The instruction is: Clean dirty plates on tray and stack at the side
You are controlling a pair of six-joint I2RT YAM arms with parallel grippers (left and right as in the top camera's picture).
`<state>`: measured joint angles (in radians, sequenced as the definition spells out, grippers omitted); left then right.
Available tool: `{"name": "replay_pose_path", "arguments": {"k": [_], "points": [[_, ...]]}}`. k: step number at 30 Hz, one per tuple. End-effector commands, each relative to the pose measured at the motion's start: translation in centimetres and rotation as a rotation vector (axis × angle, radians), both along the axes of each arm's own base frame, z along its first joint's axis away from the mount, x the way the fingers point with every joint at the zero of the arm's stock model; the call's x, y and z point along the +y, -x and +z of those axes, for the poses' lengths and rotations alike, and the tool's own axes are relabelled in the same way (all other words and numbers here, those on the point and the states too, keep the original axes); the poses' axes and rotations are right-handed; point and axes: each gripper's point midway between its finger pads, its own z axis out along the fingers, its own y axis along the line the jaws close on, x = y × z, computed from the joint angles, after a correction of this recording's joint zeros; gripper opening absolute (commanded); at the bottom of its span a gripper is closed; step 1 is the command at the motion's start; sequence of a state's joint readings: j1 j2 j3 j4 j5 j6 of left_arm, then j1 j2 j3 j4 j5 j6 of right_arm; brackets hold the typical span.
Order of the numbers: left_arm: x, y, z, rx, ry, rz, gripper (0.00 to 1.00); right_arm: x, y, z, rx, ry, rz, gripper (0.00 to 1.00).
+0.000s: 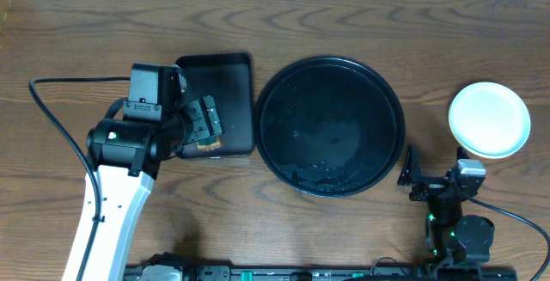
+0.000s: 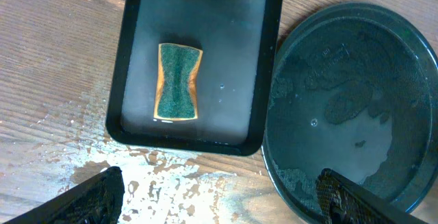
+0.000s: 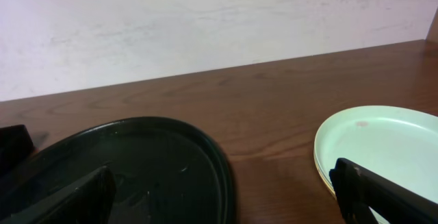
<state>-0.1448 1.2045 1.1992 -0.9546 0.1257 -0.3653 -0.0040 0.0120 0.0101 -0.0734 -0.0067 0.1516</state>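
Left gripper [image 2: 220, 200] and right gripper [image 3: 222, 196] both gape empty. The right sits near the stacked plates [image 1: 489, 119]; a careless swing could knock them askew

Stacked plates [image 1: 489, 119] beside the wet round tray [image 1: 331, 125]
The plates sit nested in one flat stack, pale mint on top with a yellowish rim beneath. The glossy black tray lies flat to their left, filmed with water.

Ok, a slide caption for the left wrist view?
Open left fingers near the sponge in the rectangular tray, beside the wet round tray.
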Motion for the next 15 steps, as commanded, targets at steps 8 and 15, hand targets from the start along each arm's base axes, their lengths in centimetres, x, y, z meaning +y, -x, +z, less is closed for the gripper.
{"name": "replay_pose_path", "arguments": {"k": [8,15], "points": [[0.5,2.5,2.1,-0.104,0.013,-0.001,0.9,0.1,0.0,-0.1,-0.002,0.001,0.003,0.99],[5.0,5.3,4.2,-0.405,-0.085,0.144,0.9,0.1,0.0,-0.1,-0.002,0.001,0.003,0.99]]}}
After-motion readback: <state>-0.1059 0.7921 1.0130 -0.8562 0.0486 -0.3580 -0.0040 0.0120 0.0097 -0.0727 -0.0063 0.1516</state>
